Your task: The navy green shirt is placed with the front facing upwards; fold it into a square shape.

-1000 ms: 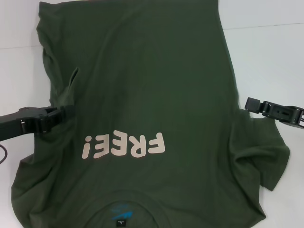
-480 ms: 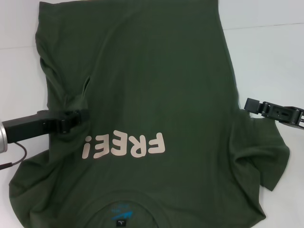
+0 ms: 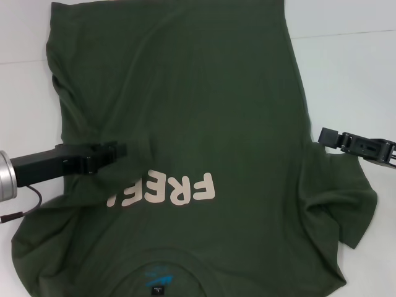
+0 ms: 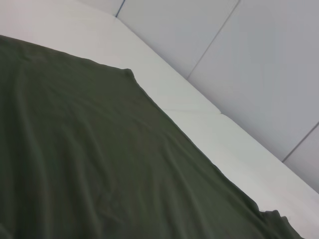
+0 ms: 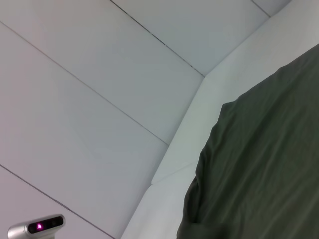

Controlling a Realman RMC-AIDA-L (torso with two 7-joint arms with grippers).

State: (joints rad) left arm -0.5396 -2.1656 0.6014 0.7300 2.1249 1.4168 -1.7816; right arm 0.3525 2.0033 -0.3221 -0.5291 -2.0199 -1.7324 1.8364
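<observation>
The navy green shirt [image 3: 198, 93] lies front up on the white table [image 3: 352, 74], collar and blue neck label [image 3: 158, 275] nearest me, with pale pink lettering [image 3: 185, 189] across the chest. My left gripper [image 3: 122, 150] is shut on a fold of the shirt's left side, held over the chest just left of centre. That pulled-in cloth covers the left end of the lettering. My right gripper [image 3: 323, 135] rests at the shirt's right edge, just above the spread right sleeve [image 3: 349, 204]. Both wrist views show shirt cloth [image 4: 89, 159] [image 5: 264, 169] and table.
White table surface surrounds the shirt on the left, right and far side, with a wall seam behind. A thin cable [image 3: 25, 207] hangs from my left arm near the table's left edge. A small camera unit [image 5: 37, 226] shows in the right wrist view.
My left gripper has moved right across the shirt, dragging the left side's fold inward until it covers the exclamation mark and part of the letters. The right arm has stayed still.
</observation>
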